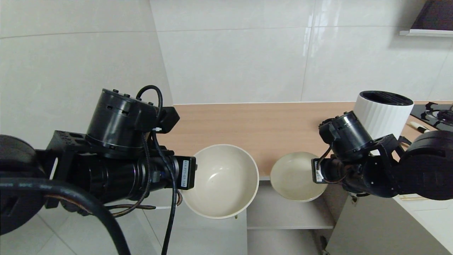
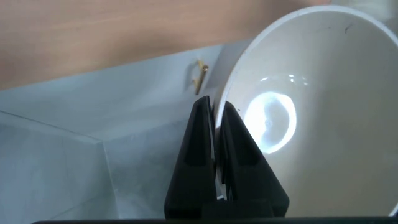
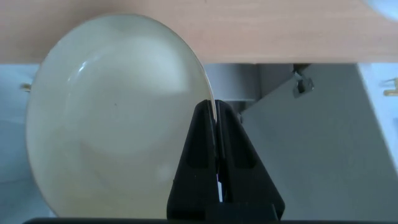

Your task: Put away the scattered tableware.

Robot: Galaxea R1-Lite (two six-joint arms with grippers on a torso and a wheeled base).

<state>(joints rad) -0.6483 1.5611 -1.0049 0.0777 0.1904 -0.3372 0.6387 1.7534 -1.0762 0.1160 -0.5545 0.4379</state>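
Before the counter [image 1: 269, 124] edge, a large bowl [image 1: 221, 180] is held by its rim, clamped between the fingers of the left gripper [image 2: 214, 109]. Near it but apart, a smaller bowl [image 1: 295, 175] is pinched at its rim by the right gripper [image 3: 216, 109]. Both are held above a shelf [image 1: 283, 212]. A white holder [image 1: 384, 113] is seen standing on the counter.

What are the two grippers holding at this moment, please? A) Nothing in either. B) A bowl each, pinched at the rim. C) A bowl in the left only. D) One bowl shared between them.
B: the left gripper is shut on the rim of the large bowl, and the right gripper on the rim of the smaller bowl.
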